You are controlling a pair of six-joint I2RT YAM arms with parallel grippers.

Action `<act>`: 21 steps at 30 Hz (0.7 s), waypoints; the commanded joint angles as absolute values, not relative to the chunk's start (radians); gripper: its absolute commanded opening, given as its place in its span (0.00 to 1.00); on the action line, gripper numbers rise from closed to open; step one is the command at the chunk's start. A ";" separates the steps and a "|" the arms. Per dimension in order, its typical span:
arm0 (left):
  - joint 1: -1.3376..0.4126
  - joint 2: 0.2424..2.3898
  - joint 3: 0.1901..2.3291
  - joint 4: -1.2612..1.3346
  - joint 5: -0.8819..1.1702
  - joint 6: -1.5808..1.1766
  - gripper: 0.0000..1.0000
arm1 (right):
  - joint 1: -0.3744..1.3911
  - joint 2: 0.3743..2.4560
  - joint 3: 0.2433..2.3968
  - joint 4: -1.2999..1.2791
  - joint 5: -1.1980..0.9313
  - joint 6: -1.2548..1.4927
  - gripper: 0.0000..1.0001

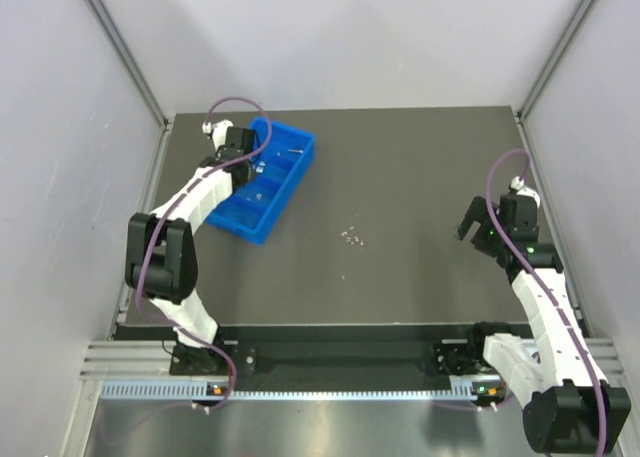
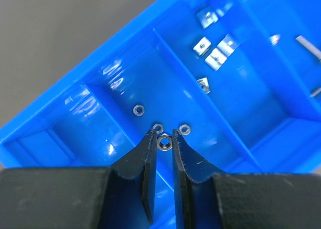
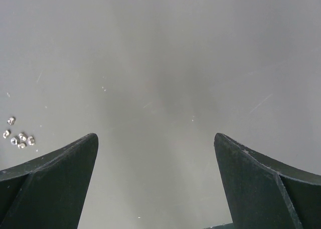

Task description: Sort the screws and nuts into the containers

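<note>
The blue tray lies at the back left of the table. My left gripper hangs over it, shut on one nut pinched between its fingertips, above a middle compartment. Three more nuts lie on that compartment's floor. The neighbouring compartment holds several squarish metal pieces, and the one beyond it holds thin screws. A small loose pile of nuts rests mid-table and also shows as a pile in the right wrist view. My right gripper stands open over bare table, well right of the pile.
The dark table mat is bounded by grey walls and metal frame posts at the back corners. A rail runs along the near edge by the arm bases.
</note>
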State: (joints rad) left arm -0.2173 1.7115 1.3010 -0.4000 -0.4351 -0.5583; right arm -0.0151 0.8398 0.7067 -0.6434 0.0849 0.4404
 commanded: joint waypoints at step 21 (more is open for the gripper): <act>-0.802 1.637 1.304 -0.420 -0.466 -0.633 0.51 | -0.008 0.830 0.692 -0.580 0.064 0.451 0.99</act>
